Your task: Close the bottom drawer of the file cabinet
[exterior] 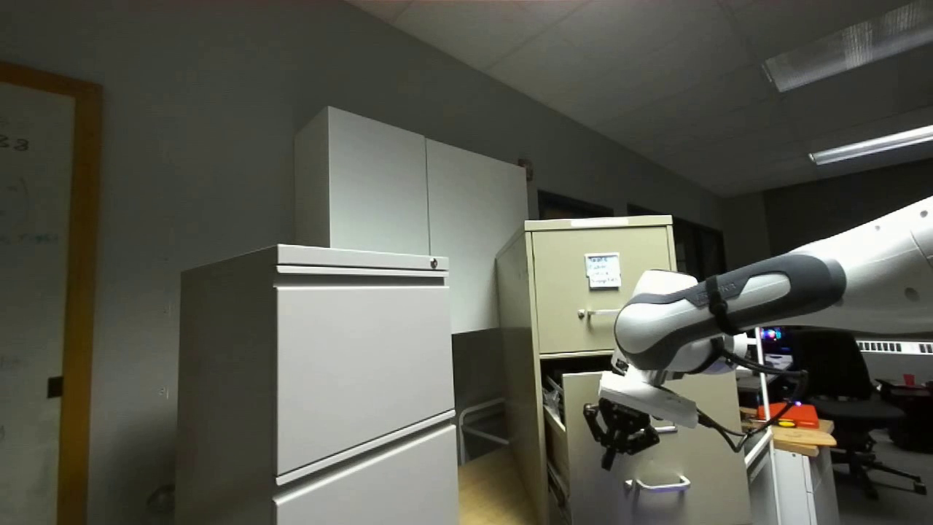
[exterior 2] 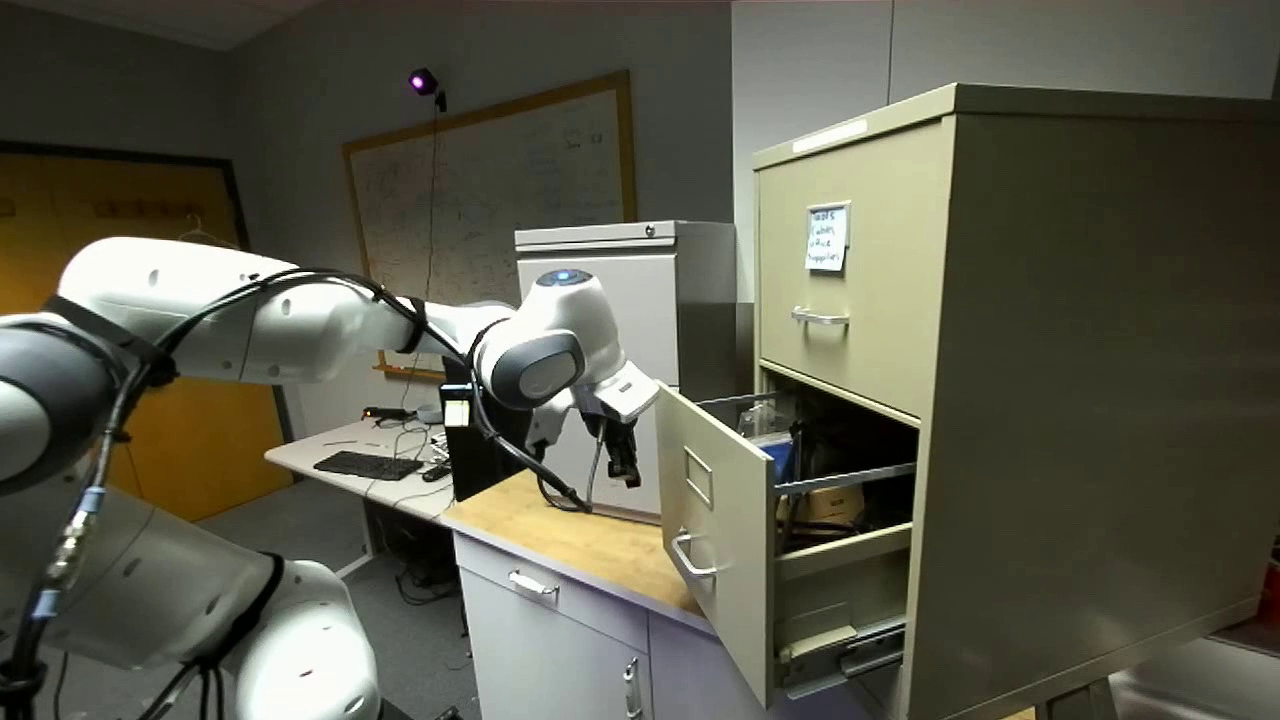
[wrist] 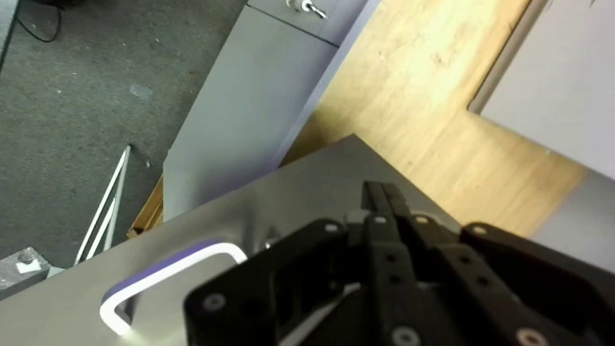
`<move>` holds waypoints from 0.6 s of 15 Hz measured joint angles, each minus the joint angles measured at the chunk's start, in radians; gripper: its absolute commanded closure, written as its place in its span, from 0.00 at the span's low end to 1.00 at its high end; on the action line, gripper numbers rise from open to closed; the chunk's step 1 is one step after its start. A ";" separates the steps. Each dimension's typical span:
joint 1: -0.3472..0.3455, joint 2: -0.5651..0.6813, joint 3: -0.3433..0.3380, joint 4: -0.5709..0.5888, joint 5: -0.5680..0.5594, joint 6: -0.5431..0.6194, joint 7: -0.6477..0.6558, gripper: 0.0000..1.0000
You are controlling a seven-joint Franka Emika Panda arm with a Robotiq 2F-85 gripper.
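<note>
In an exterior view, you have the narrow beige metal file cabinet (exterior: pixel 565 299) right of centre, its plain-fronted beige bottom drawer (exterior: pixel 700 452) standing open at lower right; your black two-fingered hand (exterior: pixel 609 459) shows before the left part of that front, up and left of the pale metal bar handle (exterior: pixel 660 485). In an exterior view, the drawer (exterior 2: pixel 735 530) reaches out from the cabinet's body toward the centre of the frame, its long axis running back to the right; your hand (exterior 2: pixel 628 475) hangs just left of the front's far side, with the wood-topped bench (exterior 2: pixel 560 530) lower in the frame. The closing push, I judge, should go rightward here, along that axis. In the wrist view, your fingers (wrist: pixel 372 198) lie together with nothing seen between them, right of centre, over the front near one corner, the handle toward lower left; whether they touch the metal, you cannot tell. Pushing so near one side might make the drawer bind.
</note>
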 measured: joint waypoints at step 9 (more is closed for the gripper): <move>-0.138 -0.007 0.153 -0.101 -0.077 0.370 0.393 1.00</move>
